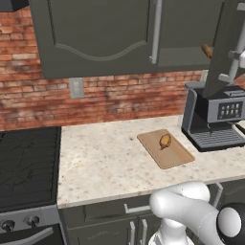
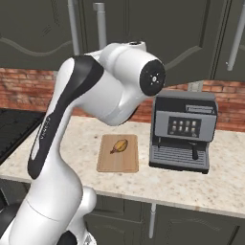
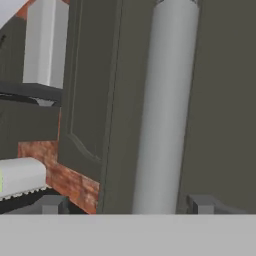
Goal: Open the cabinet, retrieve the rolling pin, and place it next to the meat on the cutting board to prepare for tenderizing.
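Claw (image 3: 129,204): in the hand view the two dark finger tips (image 3: 201,204) stand well apart, one on each side of the silver bar handle (image 3: 165,107), which runs up between them. The tips straddle the bar; whether either tip touches it cannot be told. The jaws are wide open and nothing is clamped.

Cabinet (image 1: 100,36): the plain dark charcoal face of the swung-open door fills the background behind the handle in the hand view. In the left base view this door at the right edge stands swung outward, seen nearly edge-on in front of the coffee machine (image 1: 215,117). The neighbouring door with the raised arched panel lies flat and shut.

Rolling pin (image 1: 206,50): a brown wooden end shows inside the open cabinet compartment, just left of the swung door. The remainder of the pin is hidden.

Cutting board (image 1: 165,148): flat on the speckled bench (image 1: 103,162), just left of the coffee machine and apart from it. The meat (image 1: 164,140) lies on the board, toward its rear half. In the right base view the meat (image 2: 119,145) sits near the board's centre.

Surroundings: a red brick wall (image 1: 33,95) backs the bench and carries a grey outlet plate (image 1: 76,88). A black stove (image 1: 28,165) adjoins the bench on the left.
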Controlling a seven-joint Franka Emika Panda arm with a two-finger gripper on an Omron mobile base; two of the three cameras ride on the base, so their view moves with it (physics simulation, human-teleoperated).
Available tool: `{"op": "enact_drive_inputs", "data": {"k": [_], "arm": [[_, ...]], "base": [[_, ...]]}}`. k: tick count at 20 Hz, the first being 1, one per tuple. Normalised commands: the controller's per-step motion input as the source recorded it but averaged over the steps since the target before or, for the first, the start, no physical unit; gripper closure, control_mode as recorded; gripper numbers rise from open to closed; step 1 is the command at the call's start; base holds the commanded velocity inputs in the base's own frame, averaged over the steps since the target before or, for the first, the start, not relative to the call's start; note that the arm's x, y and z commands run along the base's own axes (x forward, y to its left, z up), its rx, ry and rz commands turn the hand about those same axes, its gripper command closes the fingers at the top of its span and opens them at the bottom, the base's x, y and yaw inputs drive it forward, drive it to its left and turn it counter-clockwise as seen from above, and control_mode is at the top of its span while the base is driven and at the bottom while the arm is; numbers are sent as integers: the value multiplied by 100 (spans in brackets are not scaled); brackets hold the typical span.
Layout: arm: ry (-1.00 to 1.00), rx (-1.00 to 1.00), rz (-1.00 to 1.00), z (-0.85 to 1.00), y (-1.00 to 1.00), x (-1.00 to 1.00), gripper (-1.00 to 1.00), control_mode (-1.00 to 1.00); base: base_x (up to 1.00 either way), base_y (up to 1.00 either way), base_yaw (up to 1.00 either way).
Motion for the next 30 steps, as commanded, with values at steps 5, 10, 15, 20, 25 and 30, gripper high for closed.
{"op": "enact_drive_inputs", "data": {"k": [5,10,15,20,25,30], "arm": [[1,-1,-13,0,0,-30,-100,-100],[1,-4,-21,0,0,-56,-100,-100],[-7,-7,-24,0,1,-95,-100,-100],[-4,-12,-17,0,36,-70,-100,-100],[-6,-21,-14,0,67,-25,-100,-100],[-4,-22,-14,0,71,-1,-100,-100]], "base": [[0,0,0],[0,0,0],[0,0,0],[0,0,0],[0,0,0],[0,0,0]]}}
